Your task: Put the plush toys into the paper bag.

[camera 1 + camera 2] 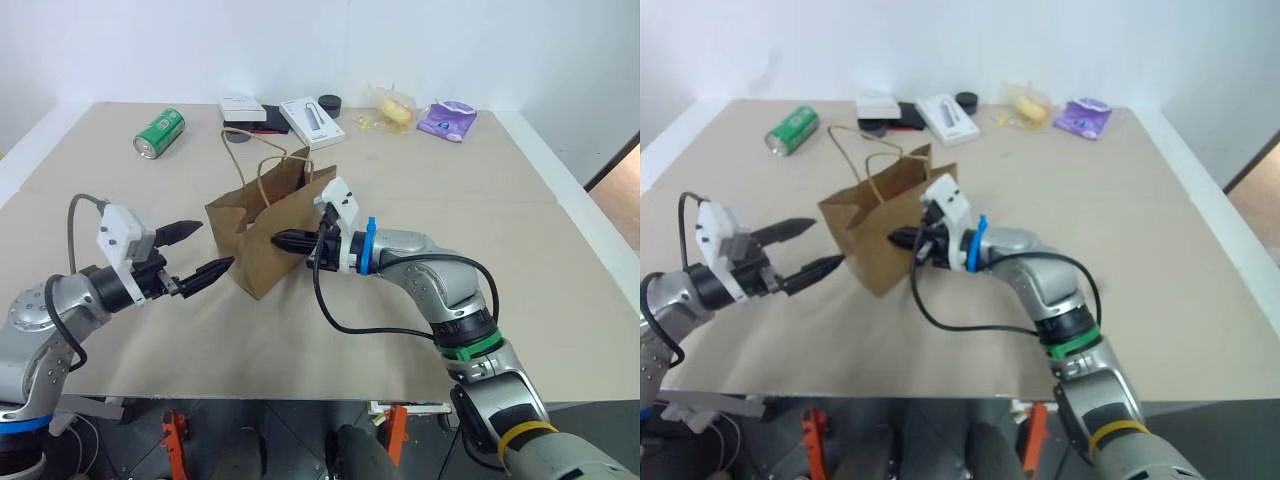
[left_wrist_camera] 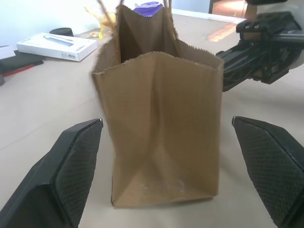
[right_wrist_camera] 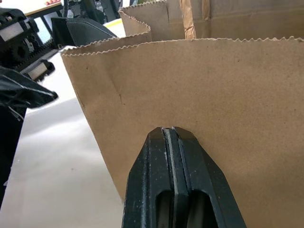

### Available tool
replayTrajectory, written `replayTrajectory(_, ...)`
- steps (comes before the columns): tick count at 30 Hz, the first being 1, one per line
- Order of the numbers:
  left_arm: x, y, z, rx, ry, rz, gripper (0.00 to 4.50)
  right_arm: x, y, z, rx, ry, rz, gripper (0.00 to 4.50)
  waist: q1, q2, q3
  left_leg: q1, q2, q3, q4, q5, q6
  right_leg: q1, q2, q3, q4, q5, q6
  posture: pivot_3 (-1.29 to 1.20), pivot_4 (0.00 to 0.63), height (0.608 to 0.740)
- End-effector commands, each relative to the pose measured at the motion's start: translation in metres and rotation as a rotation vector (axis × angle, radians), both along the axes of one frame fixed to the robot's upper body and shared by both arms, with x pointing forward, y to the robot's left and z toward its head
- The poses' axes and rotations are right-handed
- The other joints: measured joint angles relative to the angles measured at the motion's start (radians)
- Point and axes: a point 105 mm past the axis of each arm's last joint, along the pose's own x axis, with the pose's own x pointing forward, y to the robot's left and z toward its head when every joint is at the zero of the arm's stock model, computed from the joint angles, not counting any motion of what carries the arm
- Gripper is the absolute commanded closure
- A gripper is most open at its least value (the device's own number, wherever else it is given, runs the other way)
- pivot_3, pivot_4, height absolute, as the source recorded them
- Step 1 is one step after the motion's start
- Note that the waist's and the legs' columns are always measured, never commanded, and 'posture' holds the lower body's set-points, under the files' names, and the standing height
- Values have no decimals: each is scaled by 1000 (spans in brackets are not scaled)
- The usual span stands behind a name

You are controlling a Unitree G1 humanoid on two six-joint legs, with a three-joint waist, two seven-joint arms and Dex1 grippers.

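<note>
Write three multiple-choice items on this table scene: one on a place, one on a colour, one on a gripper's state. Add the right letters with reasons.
1. Where does the paper bag stand?
A. between the two grippers
B. beside the green can
C. on the white box

2. What colour is the pouch at the table's far side?
A. red
B. purple
C. black

3. How are the right gripper's fingers?
A. wide apart
B. clamped on a bag handle
C. pressed together, at the bag's side

Answers: 1 A, the left gripper and the right one flank the bag. 2 B, it looks purple. 3 C, the right wrist view shows them closed with nothing between.
</note>
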Motion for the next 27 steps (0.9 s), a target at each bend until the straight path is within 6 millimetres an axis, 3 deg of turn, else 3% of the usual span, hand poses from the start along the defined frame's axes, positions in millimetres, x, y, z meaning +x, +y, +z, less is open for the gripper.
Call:
replayTrajectory(1,6,-2,7,13,-54,13,0,-2,5,17,32,-58,21,4459,0,0,0,0,0,0,0,0,0,0,0,0,0,0,0,0,150,740)
replayTrajectory(8,13,-1,5,11,-72,54,0,-2,7,18,36,-62,24,4459,0,0,0,0,1,0,0,0,0,0,1,0,0,0,-1,0,150,740)
replayTrajectory(15,5,1,3,-17,-61,89,0,-1,6,19,38,-65,17,4459,-1,0,0,0,2,0,0,0,0,0,1,0,0,1,-1,0,150,740)
replayTrajectory(27,9,12,2,-27,23,-6,0,0,7,21,33,-75,27,4459,-1,0,0,0,4,0,0,0,0,0,5,-1,0,1,-3,0,150,740)
